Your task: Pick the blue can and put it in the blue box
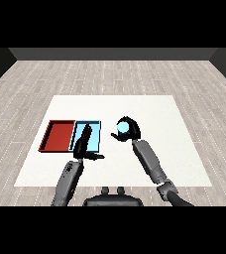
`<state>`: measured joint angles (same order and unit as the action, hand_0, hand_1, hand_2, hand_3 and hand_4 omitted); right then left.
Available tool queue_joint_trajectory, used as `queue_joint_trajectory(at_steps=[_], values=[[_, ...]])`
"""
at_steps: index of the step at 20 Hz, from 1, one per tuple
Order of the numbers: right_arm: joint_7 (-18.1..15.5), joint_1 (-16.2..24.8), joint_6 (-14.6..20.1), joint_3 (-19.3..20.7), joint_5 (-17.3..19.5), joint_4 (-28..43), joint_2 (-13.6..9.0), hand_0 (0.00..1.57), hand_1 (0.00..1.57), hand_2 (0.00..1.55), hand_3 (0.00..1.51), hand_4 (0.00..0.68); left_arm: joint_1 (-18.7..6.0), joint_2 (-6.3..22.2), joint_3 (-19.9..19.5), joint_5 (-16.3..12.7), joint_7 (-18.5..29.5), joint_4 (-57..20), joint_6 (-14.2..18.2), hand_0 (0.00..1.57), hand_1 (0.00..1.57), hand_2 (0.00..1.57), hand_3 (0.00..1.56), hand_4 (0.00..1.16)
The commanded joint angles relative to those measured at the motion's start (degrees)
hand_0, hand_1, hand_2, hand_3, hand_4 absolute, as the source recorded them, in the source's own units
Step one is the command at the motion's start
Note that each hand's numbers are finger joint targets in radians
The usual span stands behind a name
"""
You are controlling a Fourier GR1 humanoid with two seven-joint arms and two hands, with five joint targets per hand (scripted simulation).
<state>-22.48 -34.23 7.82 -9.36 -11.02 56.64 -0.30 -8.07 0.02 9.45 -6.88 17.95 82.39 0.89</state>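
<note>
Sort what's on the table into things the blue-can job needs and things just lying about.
Needed:
- blue can, held in the right hand
- blue tray, where the can goes

Lying about:
- red tray
- left hand, open over the blue tray, holding nothing

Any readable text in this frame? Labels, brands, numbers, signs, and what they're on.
None readable.
blue can, held in the right hand: no label or lettering shows.
red tray and light blue tray: plain, no markings.
left hand and both forearms: no print or numbers.
white table: blank.
</note>
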Motion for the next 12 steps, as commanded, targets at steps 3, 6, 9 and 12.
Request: queue_joint_trajectory(at_steps=[3,6,9,12], values=[[5.41,7.27,0.98,-2.94,2.33,12.19,-0.03,1.43,1.43,1.44,1.41,0.664,-6.35,-0.01,4.03,0.24,-0.62,-4.44,6.74,0.00,0.00,0.00,0.00,0.00],[5.69,7.95,4.93,-6.80,1.92,14.53,0.29,1.42,1.42,1.44,1.41,0.661,-7.25,-0.01,8.53,-1.57,3.25,-9.36,8.81,0.00,0.00,0.00,0.00,0.00],[3.99,5.53,9.56,-11.58,-1.81,11.51,0.29,1.41,1.41,1.45,1.41,0.660,-4.05,0.37,2.60,-1.38,3.45,-10.34,1.27,0.00,0.00,0.00,0.00,0.00],[3.47,4.16,0.55,-3.20,0.35,9.56,0.07,1.41,1.41,1.45,1.42,0.663,-6.39,-0.01,9.66,-3.22,7.06,-16.82,8.21,0.00,0.00,0.00,0.00,0.00]])
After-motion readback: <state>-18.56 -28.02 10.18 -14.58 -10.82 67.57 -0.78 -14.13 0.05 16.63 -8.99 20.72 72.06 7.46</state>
